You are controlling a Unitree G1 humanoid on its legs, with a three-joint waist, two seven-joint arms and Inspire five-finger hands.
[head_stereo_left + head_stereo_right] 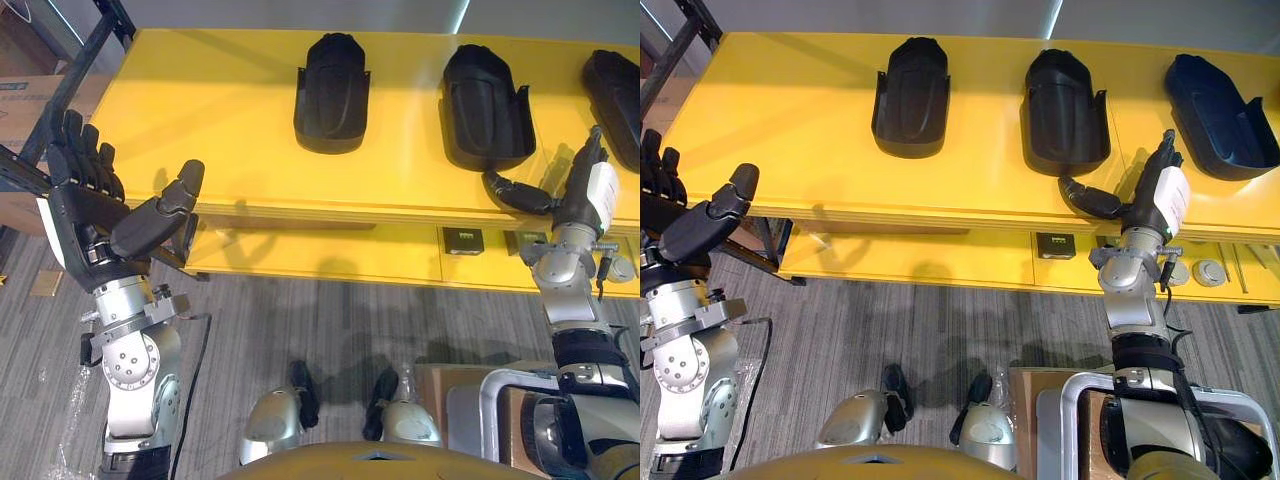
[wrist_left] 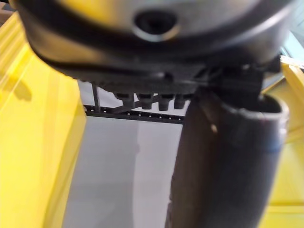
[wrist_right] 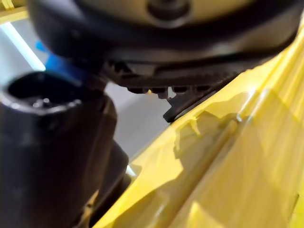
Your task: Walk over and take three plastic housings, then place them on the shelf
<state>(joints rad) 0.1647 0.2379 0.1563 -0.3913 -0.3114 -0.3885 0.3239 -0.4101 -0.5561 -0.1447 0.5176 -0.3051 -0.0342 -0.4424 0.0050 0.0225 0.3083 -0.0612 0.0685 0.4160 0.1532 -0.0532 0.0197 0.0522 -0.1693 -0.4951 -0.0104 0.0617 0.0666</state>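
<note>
Overhead, housings [image 1: 910, 97], rightmost housing [image 1: 1220, 115] whole in right eye view, left hand [image 1: 85, 215], right hand [image 1: 1148, 205], fingers [image 1: 75, 150] straight, empty.

- The flat yellow tabletop [image 1: 790, 130] lies bare across its whole left part, a wide way in from the near edge.
- Three things block the far half: the left black moulded plastic housing [image 1: 911, 100], the middle black housing [image 1: 1067, 115] and the right dark blue housing [image 1: 1220, 120], with a bare lane between each pair.
- The right hand [image 1: 1150, 195], fingers straight, takes up the near end of the right lane.
- A black metal frame [image 1: 90, 50] crowds the far left corner, beside the open left hand [image 1: 90, 210].
</note>
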